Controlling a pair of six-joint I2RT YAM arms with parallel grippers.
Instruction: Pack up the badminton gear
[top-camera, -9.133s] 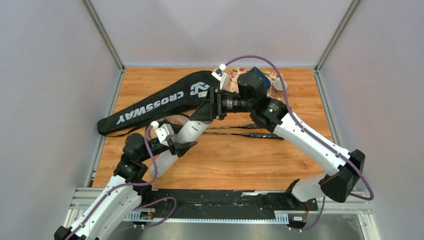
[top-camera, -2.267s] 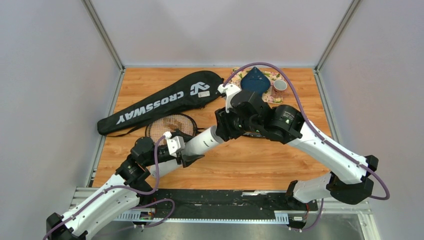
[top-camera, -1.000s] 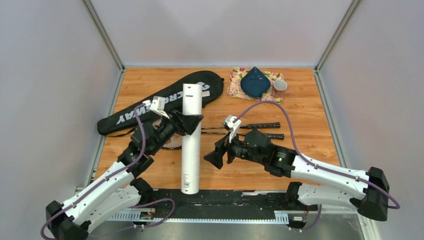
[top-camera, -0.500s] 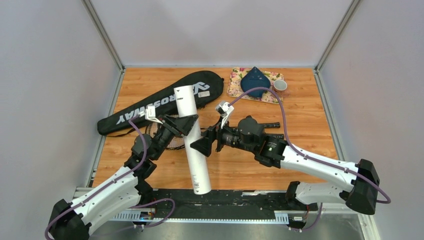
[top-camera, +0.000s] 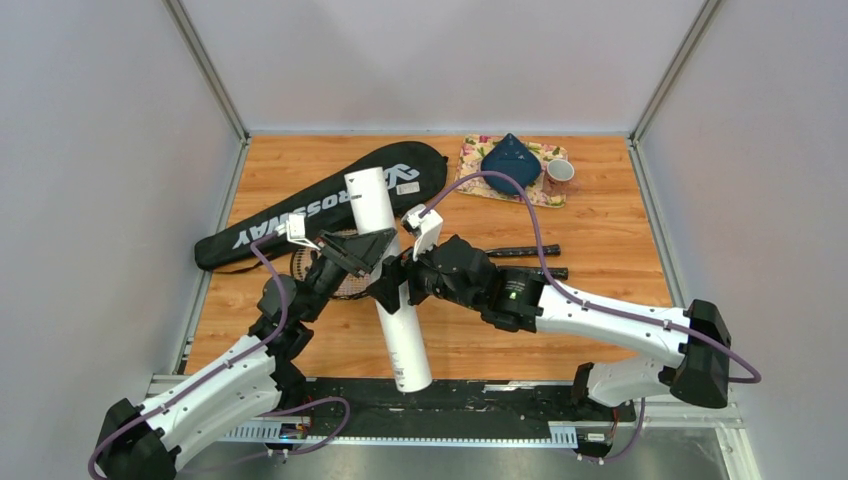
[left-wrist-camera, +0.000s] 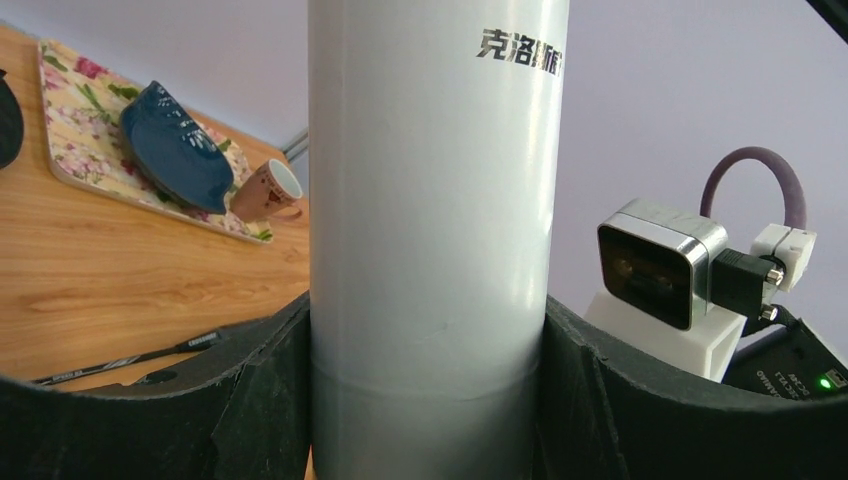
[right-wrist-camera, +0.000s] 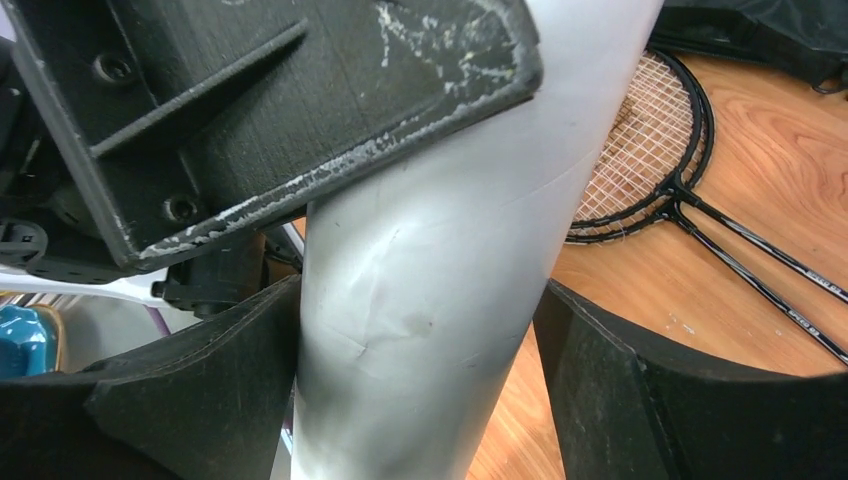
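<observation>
Wooden tabletop (top-camera: 600, 320) carries the long black CROSSWAY racket cover (top-camera: 300, 210) at its back left. In front of it the white tube (top-camera: 408, 345) is held tilted above the two rackets (right-wrist-camera: 640, 150), clamped between the left gripper (left-wrist-camera: 425, 330) fingers. Just beside that grip, the right gripper (right-wrist-camera: 420, 330) straddles the tube, jaws spread wide.

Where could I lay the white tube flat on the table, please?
Bare table: right of the racket handles, this side of the floral tray; also the far-left corner behind the racket cover. The centre around the racket heads is crowded.
</observation>
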